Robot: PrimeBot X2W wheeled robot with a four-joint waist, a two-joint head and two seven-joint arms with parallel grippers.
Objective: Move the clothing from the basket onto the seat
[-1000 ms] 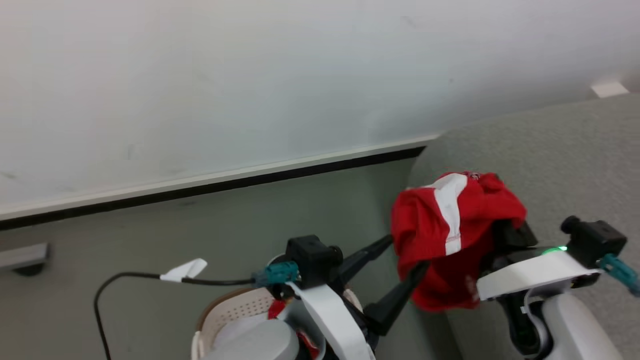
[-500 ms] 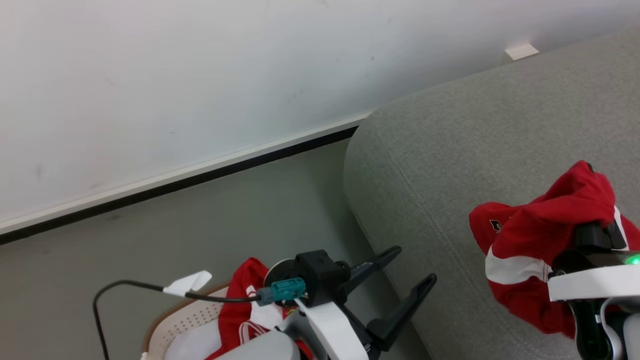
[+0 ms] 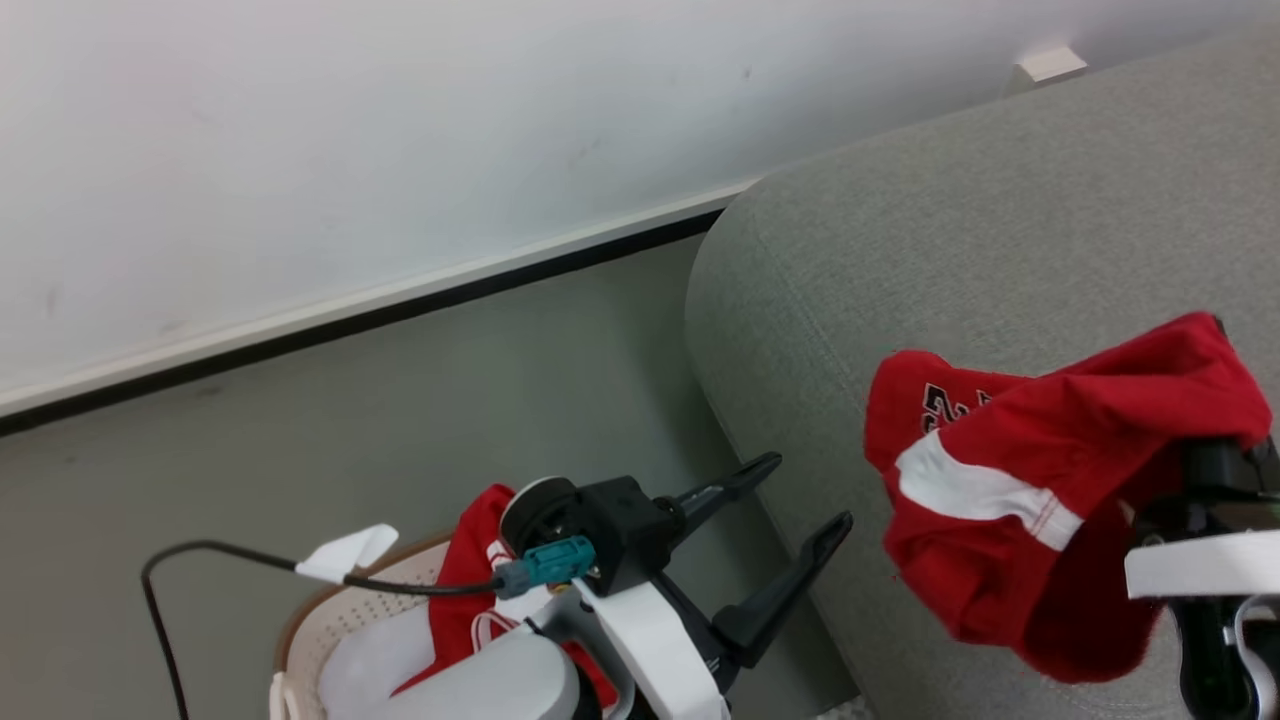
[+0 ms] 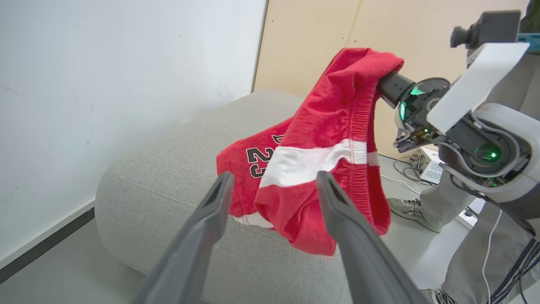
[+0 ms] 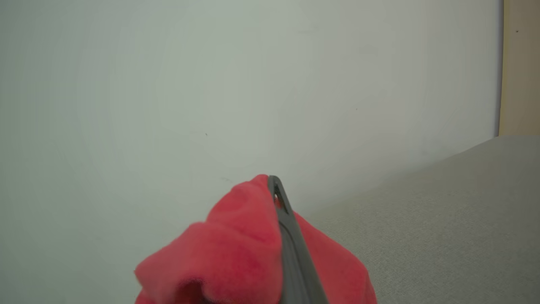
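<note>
1. Cut off by the head view's bottom edge, the basket shows just a stretch of brown rim and perforated wall. The left forearm covers much of its contents.
2. The left gripper is spread wide and holds nothing, hovering between the basket and the seat.
3. The right gripper is largely buried in cloth, its fingers pressed together on a pair of red shorts with a white side stripe and a black number.
4. The shorts hang over the rounded end of the seat. Whether the hem touches the upholstery cannot be told.
5. Count: two garments, the held shorts and a second red garment in the basket beside a white piece; one basket; one seat; two grippers.
6. Past the seat's far end, a person's shoe rests on the floor.
</note>
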